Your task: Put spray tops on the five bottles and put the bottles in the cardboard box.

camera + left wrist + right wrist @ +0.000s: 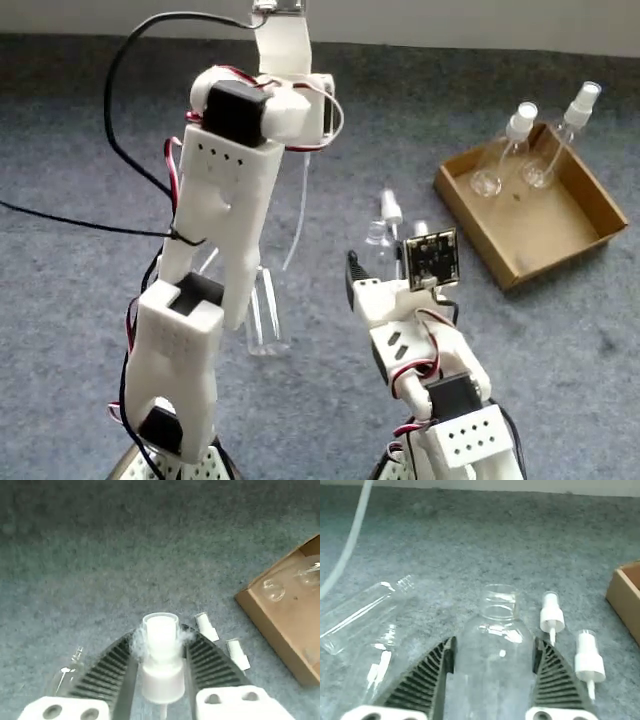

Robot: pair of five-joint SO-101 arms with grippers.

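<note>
Near the surface's middle, a clear plastic bottle is clamped by the right gripper; a white plastic spray top is pinched by the left gripper. Its tube could be bent by a missed neck.

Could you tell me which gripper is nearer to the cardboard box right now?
Right. The right gripper, shut on a clear bottle, is low over the carpet near the cardboard box; the left gripper, holding a spray top, is raised high, farther from it.

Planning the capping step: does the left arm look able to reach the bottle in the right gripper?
Likely yes: the bottle has a bare neck, and nothing stands between it and the left gripper, shut on a spray top.
</note>
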